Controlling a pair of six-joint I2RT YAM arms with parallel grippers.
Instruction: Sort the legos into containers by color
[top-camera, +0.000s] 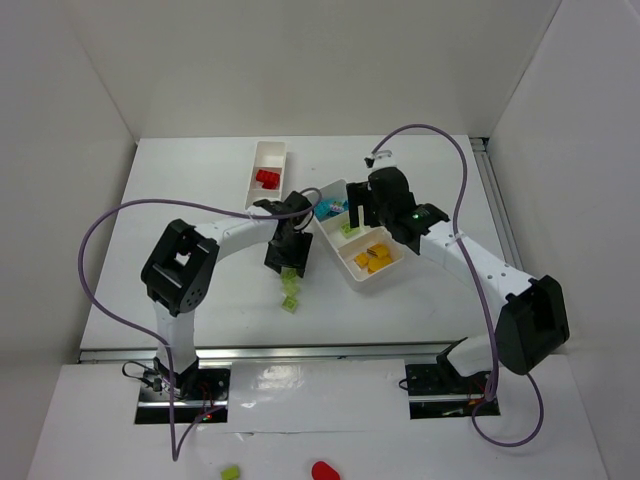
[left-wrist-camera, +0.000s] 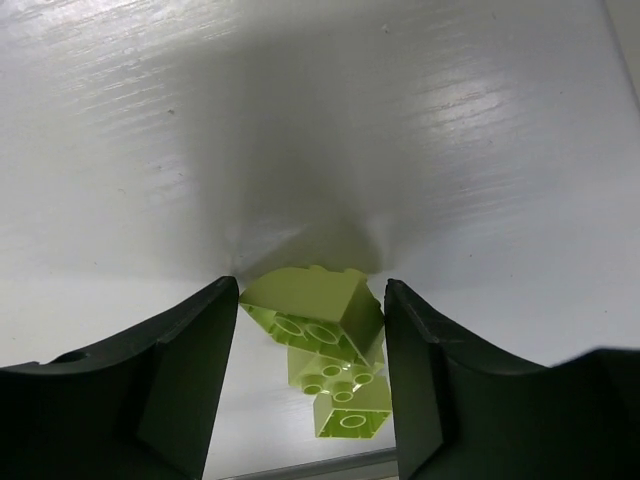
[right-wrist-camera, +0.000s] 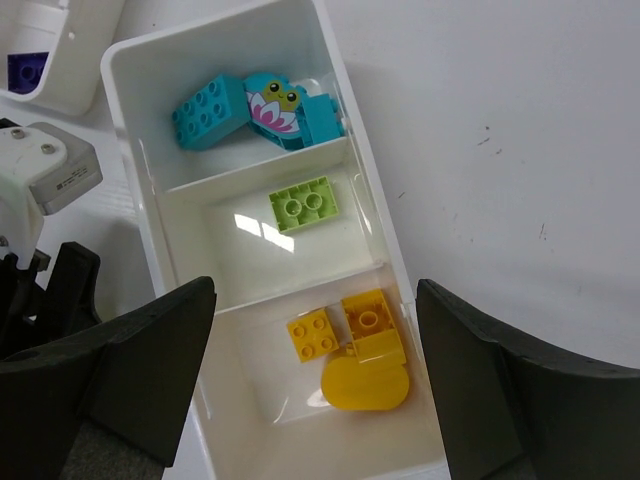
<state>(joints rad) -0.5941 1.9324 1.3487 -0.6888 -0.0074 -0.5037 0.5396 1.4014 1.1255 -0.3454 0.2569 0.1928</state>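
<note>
White tray (right-wrist-camera: 230, 265): cyan, green, yellow legos (right-wrist-camera: 305, 203)

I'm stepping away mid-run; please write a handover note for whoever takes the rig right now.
Left gripper: around a light green lego low over the table; grip unclear.
Right gripper: open, empty, above the right tray.
Done: cyan legos, one green lego and yellow legos sit in that tray's separate compartments; red legos in the left tray.
Left: the loose green legos under the left gripper go to the green compartment.
</note>
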